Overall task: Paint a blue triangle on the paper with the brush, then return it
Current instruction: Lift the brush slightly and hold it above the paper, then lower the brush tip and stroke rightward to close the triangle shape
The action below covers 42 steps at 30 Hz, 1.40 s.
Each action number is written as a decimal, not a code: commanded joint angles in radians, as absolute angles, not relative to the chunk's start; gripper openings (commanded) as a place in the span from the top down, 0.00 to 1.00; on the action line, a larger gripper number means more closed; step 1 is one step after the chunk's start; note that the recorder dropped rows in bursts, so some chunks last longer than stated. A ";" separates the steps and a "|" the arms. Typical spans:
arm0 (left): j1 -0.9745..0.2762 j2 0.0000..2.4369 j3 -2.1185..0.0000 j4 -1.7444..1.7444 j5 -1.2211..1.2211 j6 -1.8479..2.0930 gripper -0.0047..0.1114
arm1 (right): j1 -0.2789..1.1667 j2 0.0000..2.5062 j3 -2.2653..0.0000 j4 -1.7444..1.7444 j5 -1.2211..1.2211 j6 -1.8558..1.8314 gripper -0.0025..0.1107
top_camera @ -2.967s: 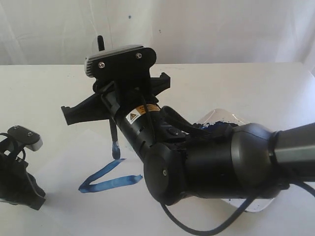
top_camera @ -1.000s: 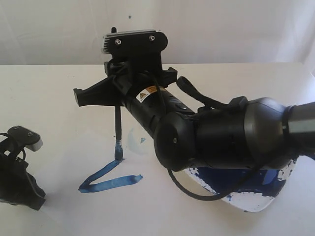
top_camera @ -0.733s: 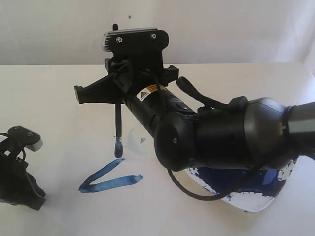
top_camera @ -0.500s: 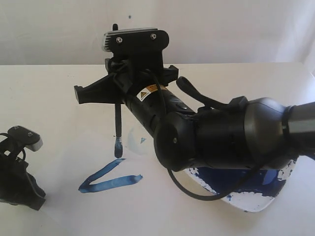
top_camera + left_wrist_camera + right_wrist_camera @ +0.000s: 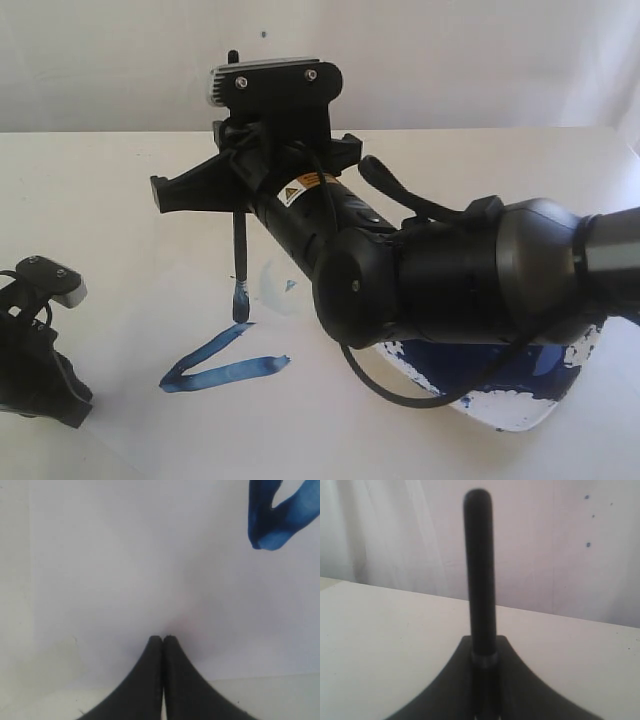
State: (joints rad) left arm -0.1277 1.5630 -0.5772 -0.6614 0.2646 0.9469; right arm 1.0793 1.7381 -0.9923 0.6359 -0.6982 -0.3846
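The brush (image 5: 238, 250) hangs upright, my right gripper (image 5: 238, 196) shut on its black handle. Its blue-stained tip (image 5: 238, 300) sits just over the paper (image 5: 140, 290), close to the upper end of the blue triangle (image 5: 215, 366). Only two thick blue strokes of that shape show, meeting in a point at the left. The right wrist view shows the handle (image 5: 479, 570) rising from the right gripper (image 5: 484, 661). My left gripper (image 5: 38, 345) rests at the paper's left edge, and in its wrist view the left gripper (image 5: 163, 639) is shut on nothing, with the blue corner (image 5: 270, 527) beyond it.
A white palette (image 5: 520, 405) with a dark blue paint pool lies at the lower right, half hidden under my right arm (image 5: 440, 290). A pale blue smudge (image 5: 275, 285) marks the paper beside the brush tip. A white curtain backs the table.
Over three seconds the right arm swung back, uncovering the palette and the pale smudge. The brush shifted very slightly a second ago. Since half a second ago nothing has moved.
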 commanded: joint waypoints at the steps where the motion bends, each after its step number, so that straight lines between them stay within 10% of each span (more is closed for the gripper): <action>1: -0.130 1.564 -0.571 -0.671 0.291 0.946 0.96 | 1.075 1.737 -0.997 0.631 -0.697 -0.389 0.98; 42: -0.130 1.564 -0.571 -0.671 0.301 0.946 0.96 | 1.075 1.698 -0.997 0.900 -0.527 -0.630 0.98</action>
